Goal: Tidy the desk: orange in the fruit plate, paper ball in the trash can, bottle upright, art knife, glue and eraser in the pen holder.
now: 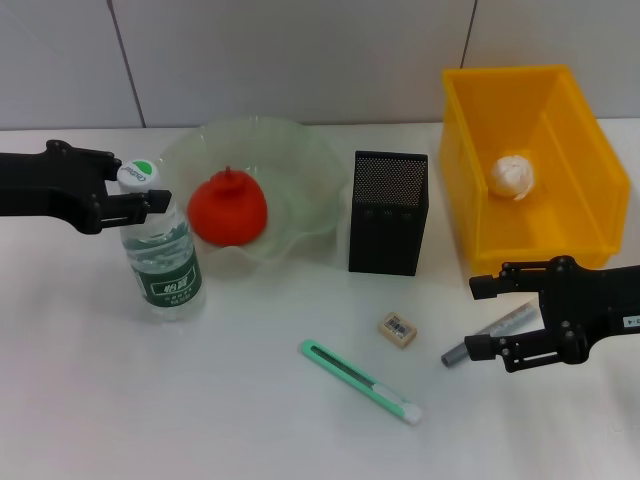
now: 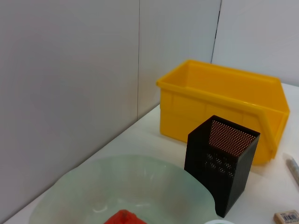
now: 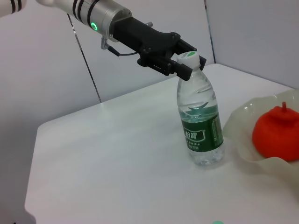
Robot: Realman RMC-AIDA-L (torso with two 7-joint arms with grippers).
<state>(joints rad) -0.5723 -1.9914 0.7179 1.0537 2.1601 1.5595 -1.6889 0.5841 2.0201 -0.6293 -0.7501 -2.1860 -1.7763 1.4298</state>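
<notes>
While the bottle is standing upright on the bench beside the fruit plate, the left pincer is sitting at its neck, jaws around the cap; a sideways pull-away could be tipping it toward the orange. The glue stick is lying flat near the bin, long axis diagonal, grey cap toward the eraser. The right pincer is spreading open well above it, and closing off-centre could be rolling it away.
</notes>
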